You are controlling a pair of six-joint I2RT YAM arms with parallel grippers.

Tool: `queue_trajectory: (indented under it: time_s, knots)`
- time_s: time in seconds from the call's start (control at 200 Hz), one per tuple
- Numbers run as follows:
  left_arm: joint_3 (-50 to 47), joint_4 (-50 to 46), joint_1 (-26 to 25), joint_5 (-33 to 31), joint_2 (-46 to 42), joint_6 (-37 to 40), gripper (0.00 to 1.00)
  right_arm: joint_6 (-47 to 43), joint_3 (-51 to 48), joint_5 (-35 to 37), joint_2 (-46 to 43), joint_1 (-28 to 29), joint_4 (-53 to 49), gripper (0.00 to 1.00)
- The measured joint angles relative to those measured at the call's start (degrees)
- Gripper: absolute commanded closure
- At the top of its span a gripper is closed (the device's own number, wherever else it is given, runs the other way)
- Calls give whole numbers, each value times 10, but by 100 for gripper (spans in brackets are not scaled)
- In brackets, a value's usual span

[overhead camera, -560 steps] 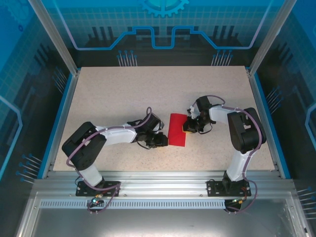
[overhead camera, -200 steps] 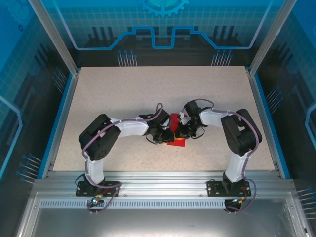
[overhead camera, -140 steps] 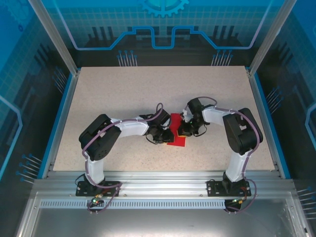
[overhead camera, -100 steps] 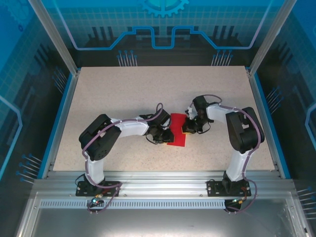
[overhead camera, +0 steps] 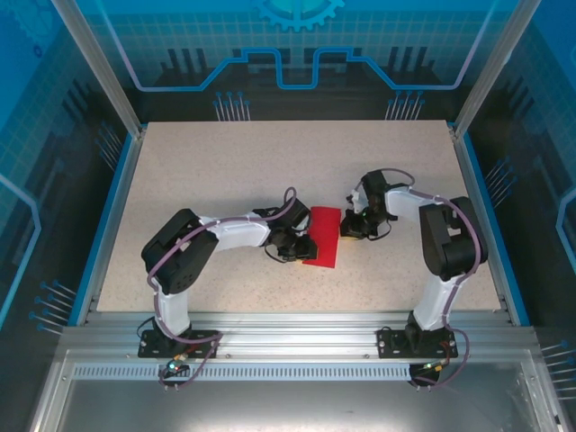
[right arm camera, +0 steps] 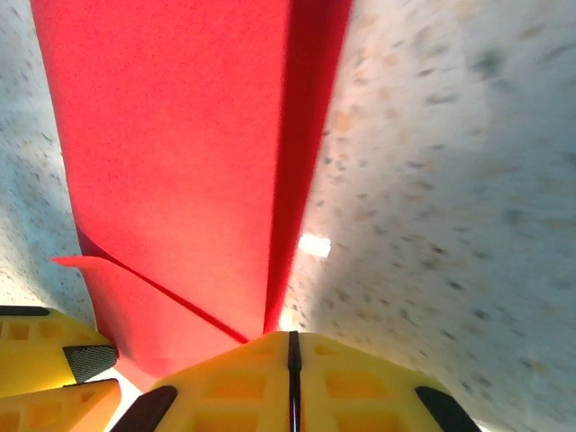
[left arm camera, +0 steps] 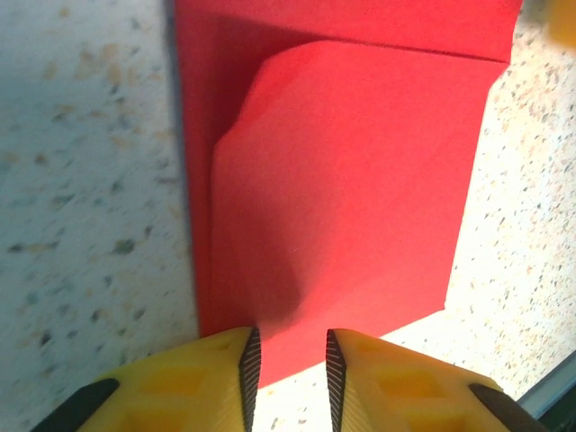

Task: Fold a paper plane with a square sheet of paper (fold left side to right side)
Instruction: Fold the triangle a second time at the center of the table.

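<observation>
Two grippers flank the square sheet of paper [overhead camera: 322, 237], now doubled into a narrow red rectangle lying flat near the middle of the table [overhead camera: 234, 162]. The right gripper [overhead camera: 347, 227] has drawn back off the sheet to just beside its right edge, fingers pressed together on nothing. The left gripper [overhead camera: 304, 247] sits at the left edge, fingers partly open; they pinch no paper. The upper layer bulges slightly, so the left-to-right crease probably needs more pressing.
</observation>
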Motion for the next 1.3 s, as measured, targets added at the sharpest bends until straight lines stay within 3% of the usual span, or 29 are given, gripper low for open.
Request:
queue_trajectory:
  time_s: [0.185, 0.375, 0.56, 0.695, 0.98, 1.301]
  knots:
    - [0, -33, 22, -1, -62, 18, 50, -2, -32, -3, -94, -29, 19, 67]
    - [3, -24, 59, 6, -97, 33, 49, 9, -86, -49, -148, -33, 71, 53]
    - [34, -15, 59, 31, -40, 38, 52, 19, -113, -94, -145, -33, 106, 52]
    - [67, -13, 59, 40, 9, 42, 58, 23, -125, -111, -137, -33, 118, 51]
    - [102, -21, 59, 35, 46, 59, 85, 23, -130, -138, -108, -31, 134, 52]
    - [102, -38, 60, -4, 43, 64, 97, 28, -125, -141, -75, -22, 137, 51]
